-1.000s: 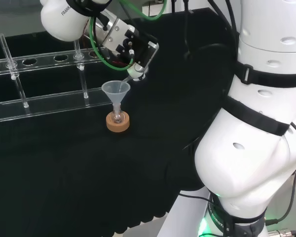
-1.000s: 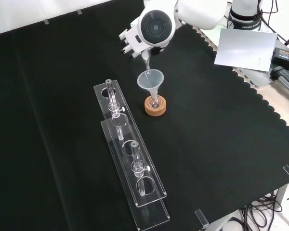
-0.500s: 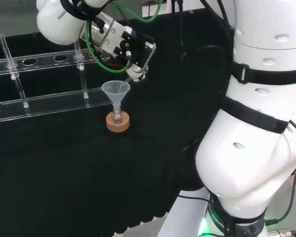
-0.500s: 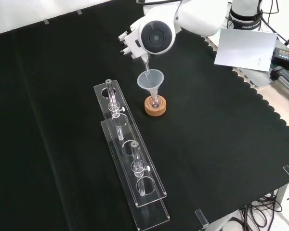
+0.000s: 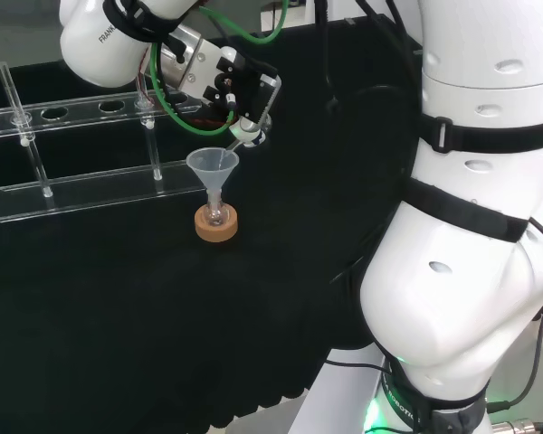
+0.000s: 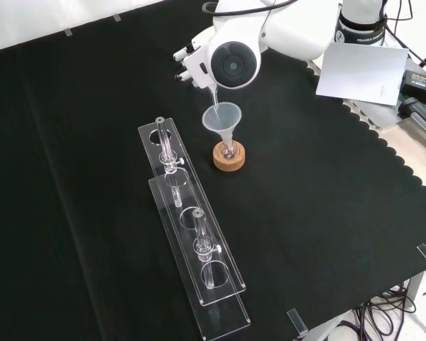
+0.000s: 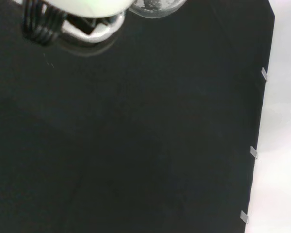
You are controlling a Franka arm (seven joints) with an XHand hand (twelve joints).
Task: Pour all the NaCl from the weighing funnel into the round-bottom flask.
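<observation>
A small round-bottom flask [image 5: 216,215] sits in a cork ring stand [image 5: 217,225] near the middle of the cloth, with a clear plastic funnel [image 5: 212,165] in its neck. My hand [image 5: 238,87] hovers just above and to the right of the funnel in the head view, its fingers curled round a clear glass weighing funnel [image 5: 243,136] tilted down, spout over the funnel's rim. In the front view the funnel [image 6: 221,118] and cork stand [image 6: 228,156] sit below the arm's round grey cap, with the weighing funnel's spout [image 6: 214,93] pointing into the funnel. The wrist view shows a glass bowl [image 7: 155,6] beside the hand.
A long clear acrylic rack [image 6: 192,234] with glass tubes lies to the left of the flask in the front view and behind it in the head view [image 5: 81,149]. A grey sheet [image 6: 362,71] lies at the cloth's far right corner.
The hand and wrist have turned and shifted slightly left in the head view, tipping the weighing funnel more steeply over the plastic funnel. Flask and stand have stayed put.
</observation>
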